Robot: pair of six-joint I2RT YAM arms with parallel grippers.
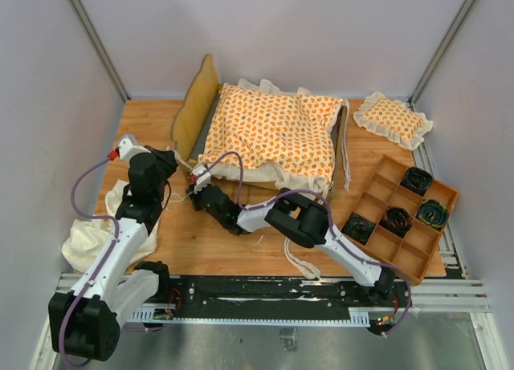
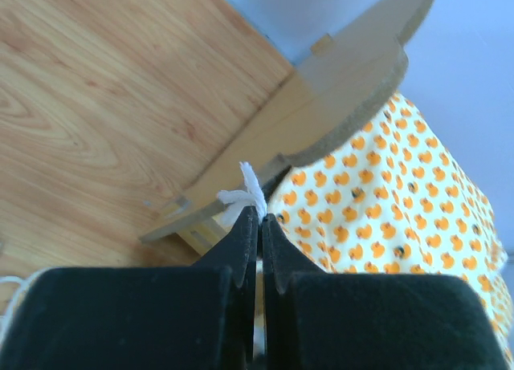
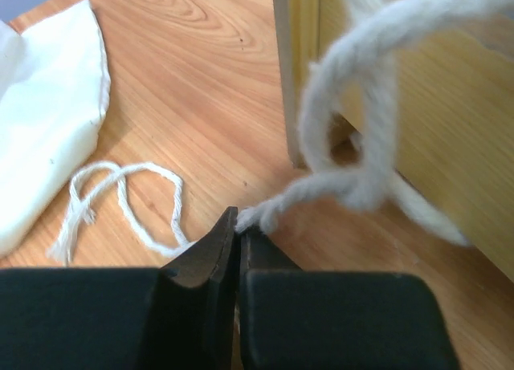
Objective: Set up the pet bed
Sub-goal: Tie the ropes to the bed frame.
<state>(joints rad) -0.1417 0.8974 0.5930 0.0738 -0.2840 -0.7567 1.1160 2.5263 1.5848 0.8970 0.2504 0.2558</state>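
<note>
Both jaws closed on white tie strings (image 2: 245, 189), apparently, beside orange-patterned cushion (image 1: 273, 133) over light-wood frame (image 1: 195, 105).

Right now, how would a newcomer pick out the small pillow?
On the wooden table, look to the far right corner, just beyond the orange compartment tray. The small pillow lies there. It shares the orange print and cream ruffle of the big cushion, but is much smaller, square, and off the bed frame.
</note>
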